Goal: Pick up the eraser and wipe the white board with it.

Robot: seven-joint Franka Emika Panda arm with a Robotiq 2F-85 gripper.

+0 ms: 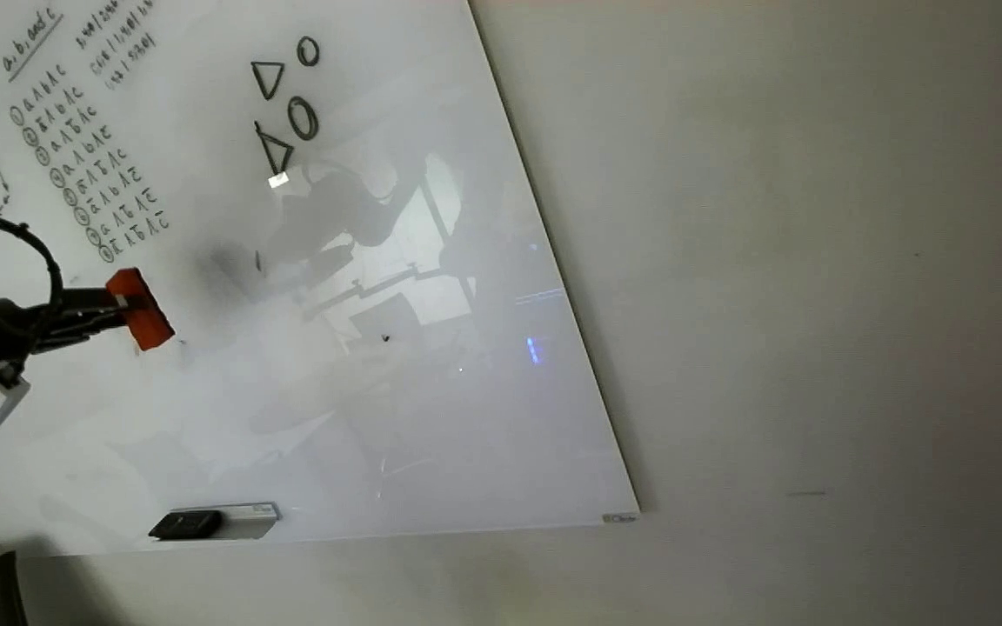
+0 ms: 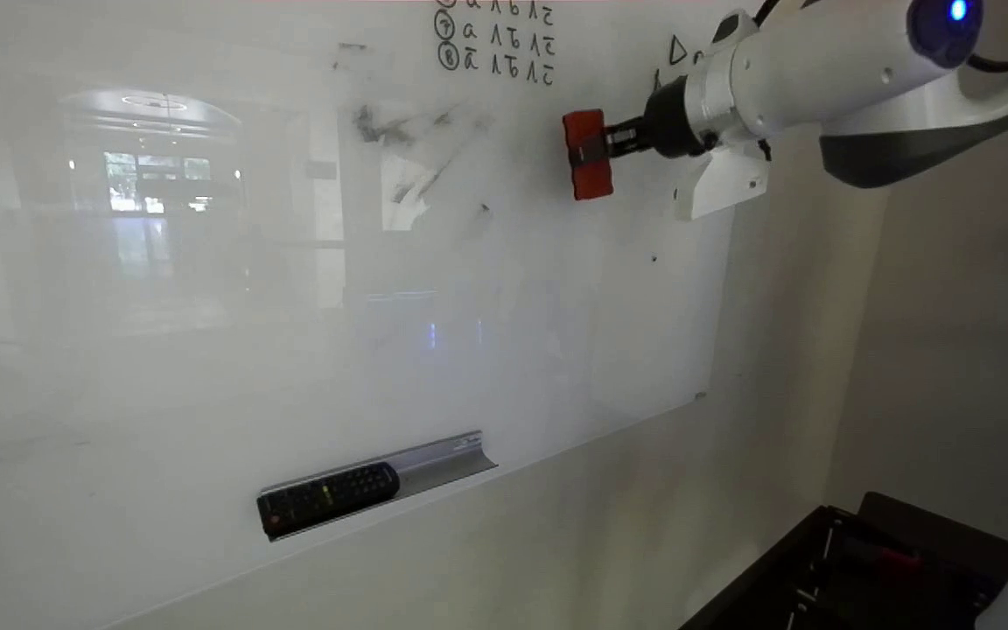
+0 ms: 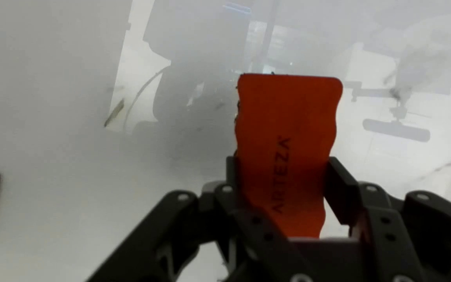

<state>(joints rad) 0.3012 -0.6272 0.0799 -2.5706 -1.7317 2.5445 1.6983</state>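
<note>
A red-orange eraser (image 3: 288, 113) with dark "ARTEZA" lettering sits between the fingers of my gripper (image 3: 282, 164), which is shut on its two long sides. In both exterior views the eraser (image 1: 151, 317) (image 2: 591, 179) is held out at the end of the arm, in front of the white board (image 1: 466, 435). Whether its underside touches the board I cannot tell. Handwritten formulas and drawn triangles and rings mark the upper part of the board in an exterior view. Grey smudges (image 2: 377, 127) and thin streaks lie near the eraser.
A metal tray (image 2: 443, 464) carrying a black remote (image 2: 329, 500) is fixed at the board's lower edge. Plain wall (image 1: 814, 261) lies beyond the board's side. A dark box-like object (image 2: 906, 569) stands at the lower right in an exterior view, near the arm's base.
</note>
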